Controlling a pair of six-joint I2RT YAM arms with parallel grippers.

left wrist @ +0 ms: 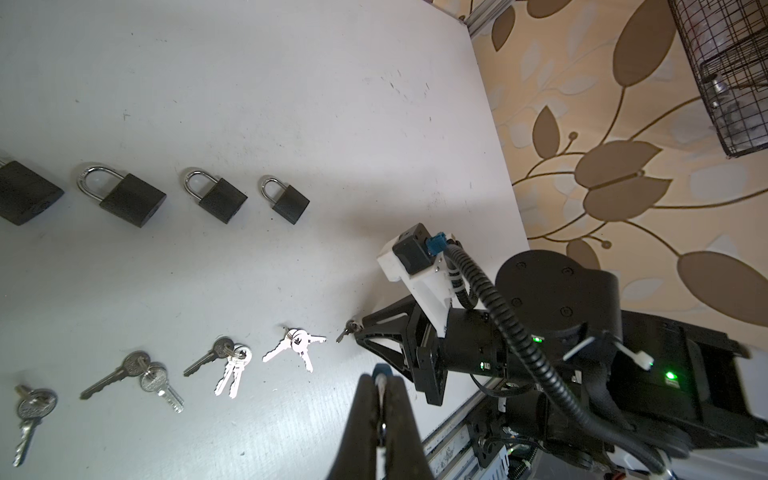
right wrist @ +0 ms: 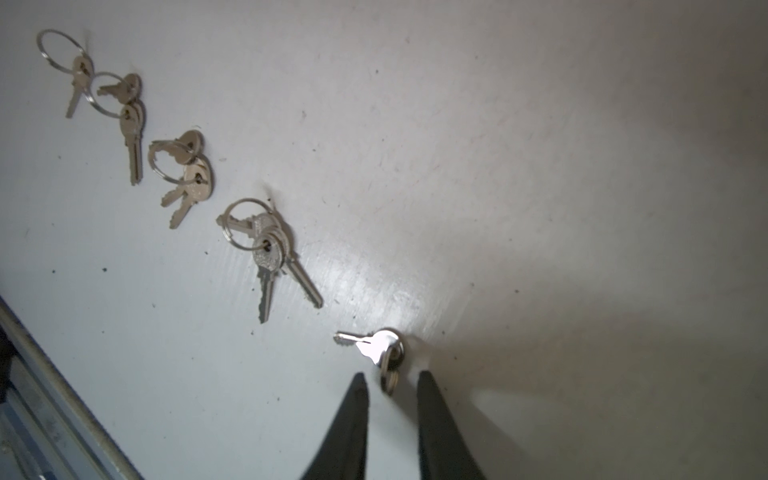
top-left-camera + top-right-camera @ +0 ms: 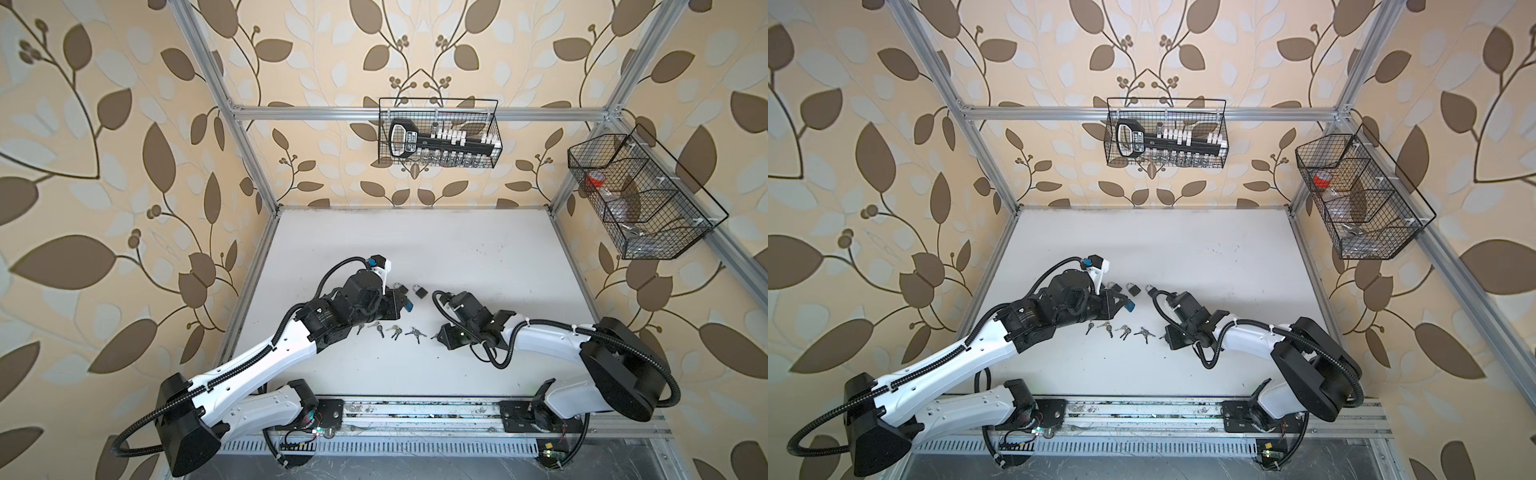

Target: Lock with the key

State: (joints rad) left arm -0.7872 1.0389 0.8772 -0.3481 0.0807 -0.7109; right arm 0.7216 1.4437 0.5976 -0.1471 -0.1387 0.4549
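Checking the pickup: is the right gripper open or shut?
Open: the right gripper has its jaws apart, the small key set lying partly between them, touching neither.

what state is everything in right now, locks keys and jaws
padlocks: shackles closed, no key in any
larger key bunches: four, lying loose on the table
right gripper: jaws open
smallest key bunch: on the table between the right gripper's jaws, not gripped
left gripper: jaws shut
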